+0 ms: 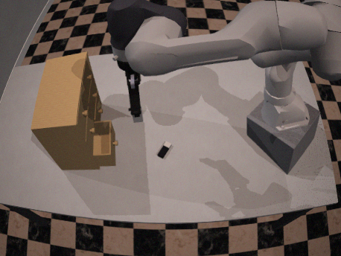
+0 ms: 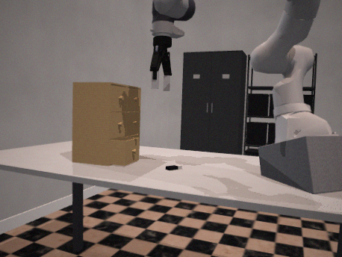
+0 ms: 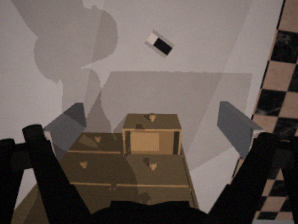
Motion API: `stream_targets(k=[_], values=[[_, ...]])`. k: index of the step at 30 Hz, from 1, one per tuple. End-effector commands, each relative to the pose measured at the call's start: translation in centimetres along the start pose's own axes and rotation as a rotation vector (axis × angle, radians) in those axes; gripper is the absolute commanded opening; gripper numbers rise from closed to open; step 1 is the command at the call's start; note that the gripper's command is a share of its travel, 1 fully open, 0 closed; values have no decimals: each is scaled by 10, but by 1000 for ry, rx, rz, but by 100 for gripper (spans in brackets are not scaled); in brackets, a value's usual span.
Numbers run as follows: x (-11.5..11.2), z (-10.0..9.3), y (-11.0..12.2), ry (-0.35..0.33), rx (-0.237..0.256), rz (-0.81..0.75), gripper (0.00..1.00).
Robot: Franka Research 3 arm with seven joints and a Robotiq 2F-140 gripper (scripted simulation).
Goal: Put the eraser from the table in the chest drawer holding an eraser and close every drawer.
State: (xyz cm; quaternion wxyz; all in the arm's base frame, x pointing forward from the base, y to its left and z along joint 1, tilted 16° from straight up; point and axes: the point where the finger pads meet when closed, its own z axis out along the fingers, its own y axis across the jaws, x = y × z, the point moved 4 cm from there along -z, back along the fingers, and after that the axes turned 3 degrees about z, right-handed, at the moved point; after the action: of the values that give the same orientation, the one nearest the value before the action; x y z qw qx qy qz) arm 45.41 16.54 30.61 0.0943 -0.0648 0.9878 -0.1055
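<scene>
1. The eraser (image 1: 164,149) (image 2: 173,167) (image 3: 159,43) lies flat on the tabletop (image 1: 186,178) (image 2: 112,175) (image 3: 210,30), in front of the chest (image 1: 61,93) (image 2: 91,123) (image 3: 100,175) and apart from it.
2. Its long axis runs aslant: in the top view the white end points up and rightward, the black end down and leftward toward the lower edge. In the wrist view white is upper left, black lower right.
3. The hand (image 1: 136,116) (image 2: 160,87) (image 3: 151,114) is raised, its fingers spread wide with nothing between them.
4. The eraser is well below the hand, down and to its right in the top view; in the wrist view it appears above the fingertips, sideways between them.
5. One bottom drawer (image 1: 113,138) (image 2: 128,153) (image 3: 167,121) stands pulled out.
</scene>
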Motion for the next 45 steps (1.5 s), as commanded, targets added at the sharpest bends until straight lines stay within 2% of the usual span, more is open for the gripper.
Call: stream_targets(k=[1,12,28,43,45], values=[[-2,1,-1,-1,10,-35,100],[-4,4,0,-1,35,-119,100],[-11,12,3,-2,105,-351,100],[-22,26,8,-4,227,-752,100],[-22,26,8,-4,227,-752,100]])
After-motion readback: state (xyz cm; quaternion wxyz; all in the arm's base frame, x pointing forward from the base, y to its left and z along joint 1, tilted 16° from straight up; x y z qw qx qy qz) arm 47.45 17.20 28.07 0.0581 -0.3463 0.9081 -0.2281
